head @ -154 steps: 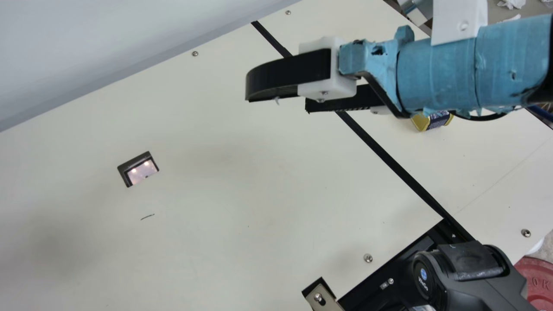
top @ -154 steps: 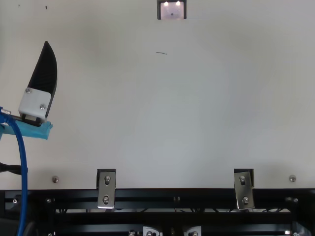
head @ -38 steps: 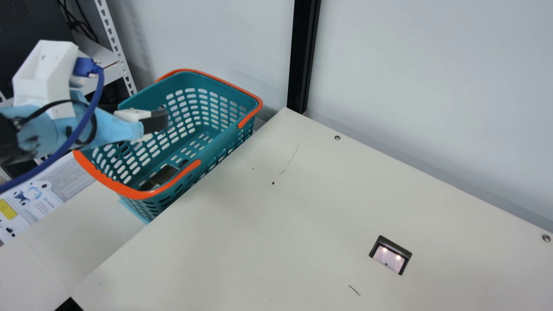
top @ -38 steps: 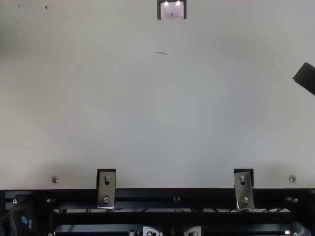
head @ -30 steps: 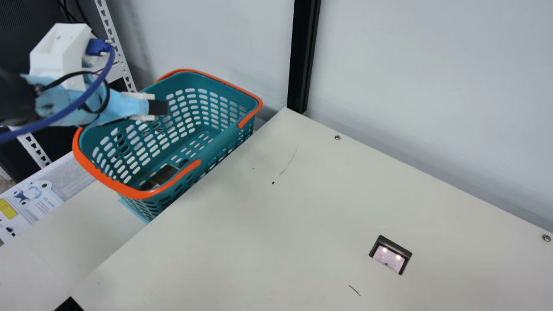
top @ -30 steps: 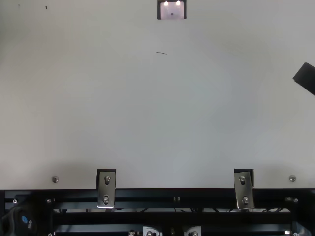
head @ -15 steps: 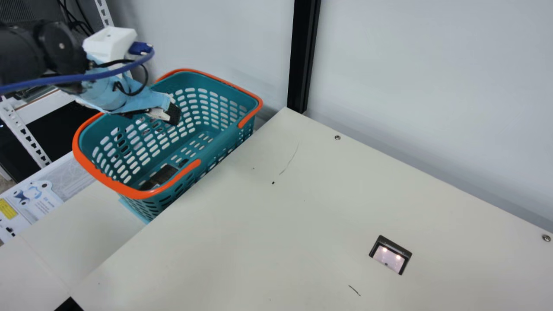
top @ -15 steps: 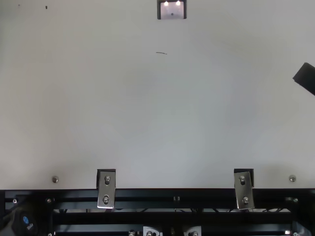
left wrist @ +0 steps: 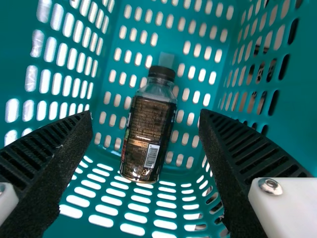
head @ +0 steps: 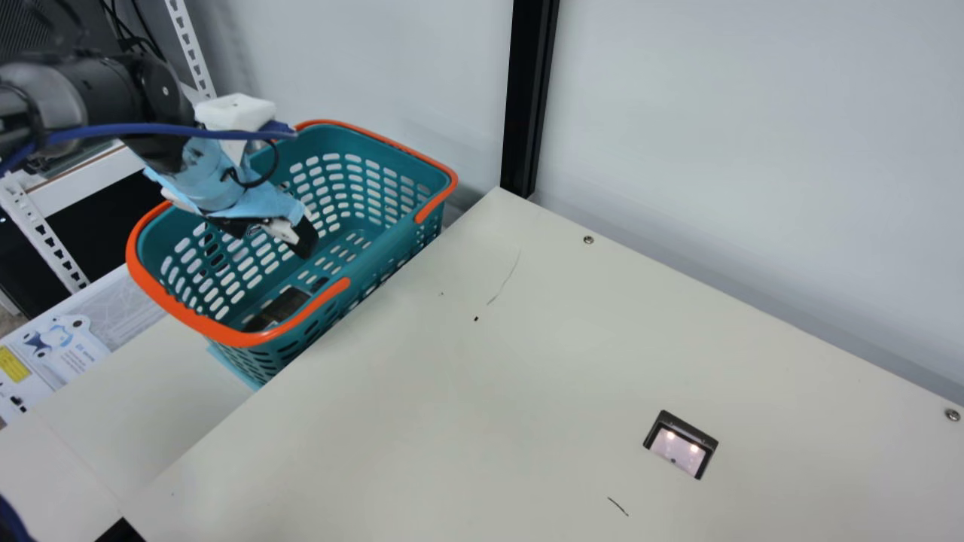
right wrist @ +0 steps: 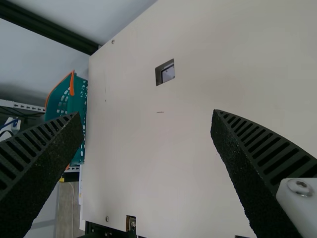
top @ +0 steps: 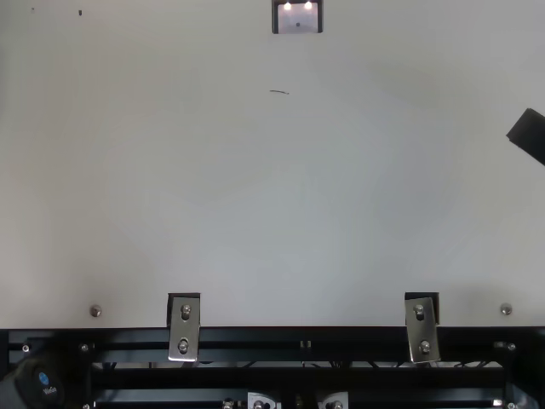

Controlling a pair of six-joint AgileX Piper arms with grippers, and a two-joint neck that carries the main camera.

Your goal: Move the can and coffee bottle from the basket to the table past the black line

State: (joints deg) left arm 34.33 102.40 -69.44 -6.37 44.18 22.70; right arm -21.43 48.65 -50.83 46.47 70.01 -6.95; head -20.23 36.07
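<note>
Well, at far left the left gripper (head: 273, 239) (released, fingers parted) hangs above the coffee bottle (left wrist: 148, 134) lying in the teal basket (head: 226, 335), with the right gripper (top: 530, 135), also released, at right.

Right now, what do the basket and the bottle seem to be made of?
The basket looks like smooth teal plastic with a slight sheen, judging by its evenly slotted, moulded walls. The bottle is probably glossy clear plastic, though glass is possible: its shoulder is see-through above a shiny, dark printed sleeve.

Right pincer (top: 529, 135) cropped in top view
</note>
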